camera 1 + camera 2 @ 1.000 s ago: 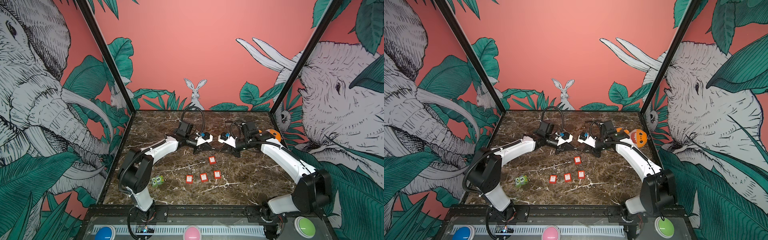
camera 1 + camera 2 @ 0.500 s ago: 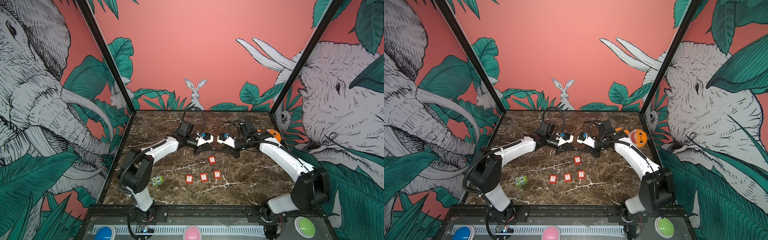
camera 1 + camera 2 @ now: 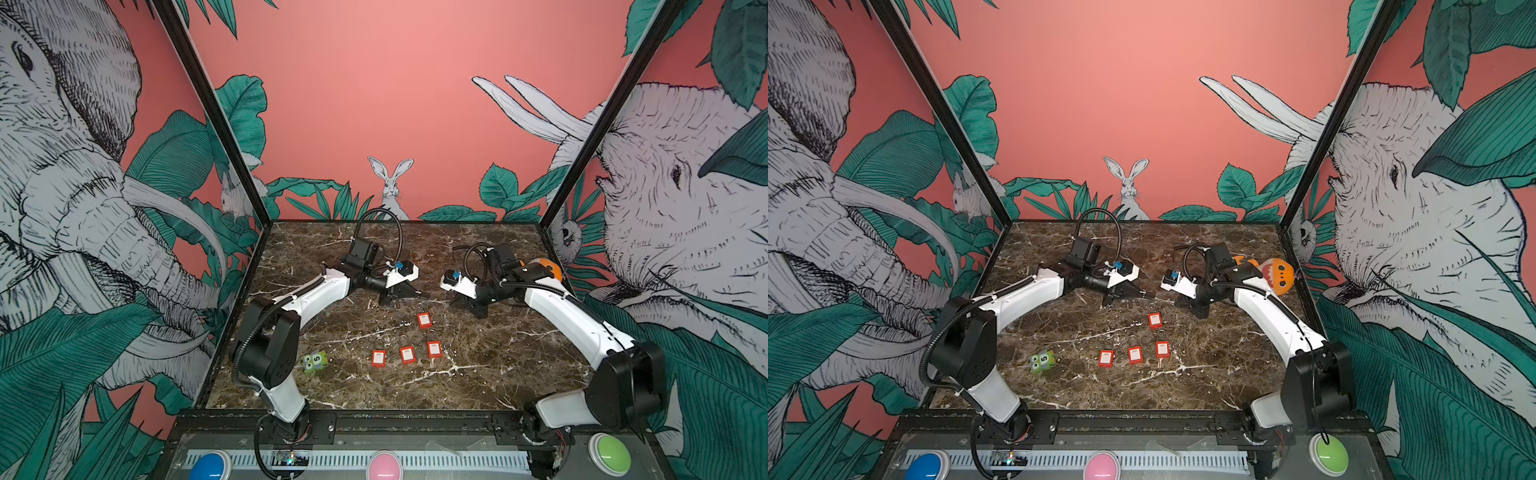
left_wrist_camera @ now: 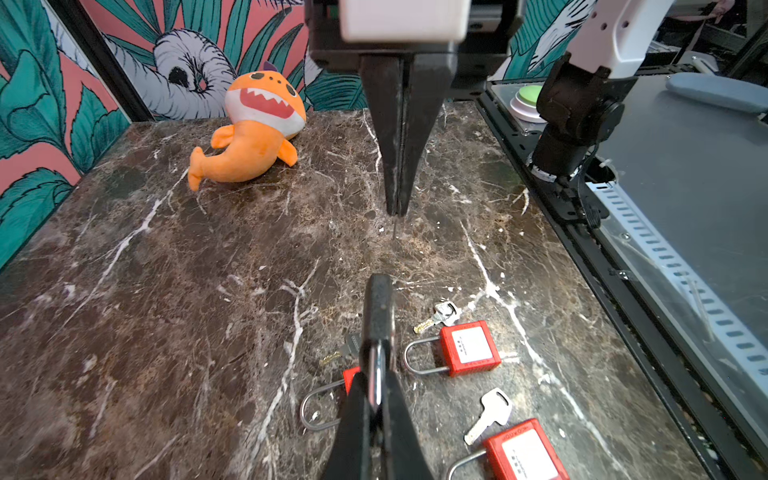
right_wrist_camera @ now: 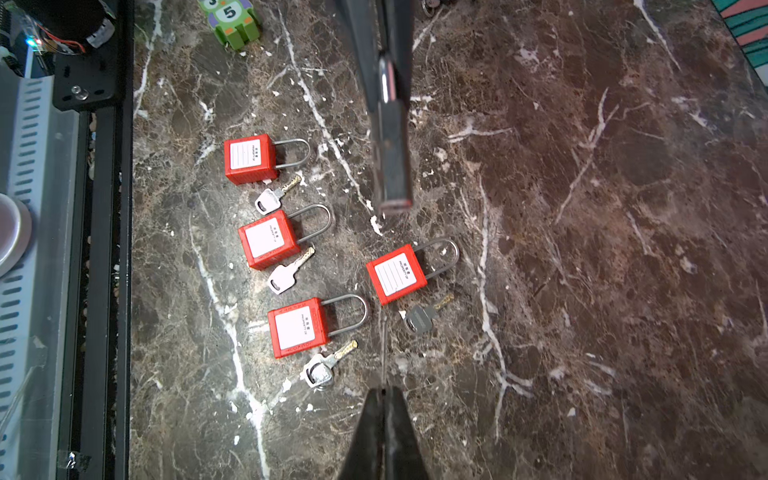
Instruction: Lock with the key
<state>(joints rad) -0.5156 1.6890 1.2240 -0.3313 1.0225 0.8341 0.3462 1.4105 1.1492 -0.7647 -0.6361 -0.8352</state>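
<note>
— Where are the red padlocks [image 3: 407, 354]?
— All four lie flat on the marble table [image 5: 623, 249], mid-table towards the front, with a key [image 5: 289, 272] beside each.
— And the arms?
— The left gripper [image 3: 411, 294] clamps a dark narrow piece [image 5: 392, 166] with a silvery part. The right gripper [image 4: 397, 208] is pinched tight.

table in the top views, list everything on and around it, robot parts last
red padlocks with silver shackles: 4, red, flat, mid-table
loose silver keys: 4, silver, one beside each padlock
green toy block numbered 5: 1, green, front left
orange shark plush: 1, orange, far right corner
round buttons: 3, blue, pink, green, front panel
brown marble table: 1, brown, white-veined
dark narrow piece: 1, dark grey, held by its silvery part
thin metal sliver: 1, silvery, too thin to identify
left gripper: 1, black, shut on the dark piece
right gripper: 1, black, shut on the sliver
</note>
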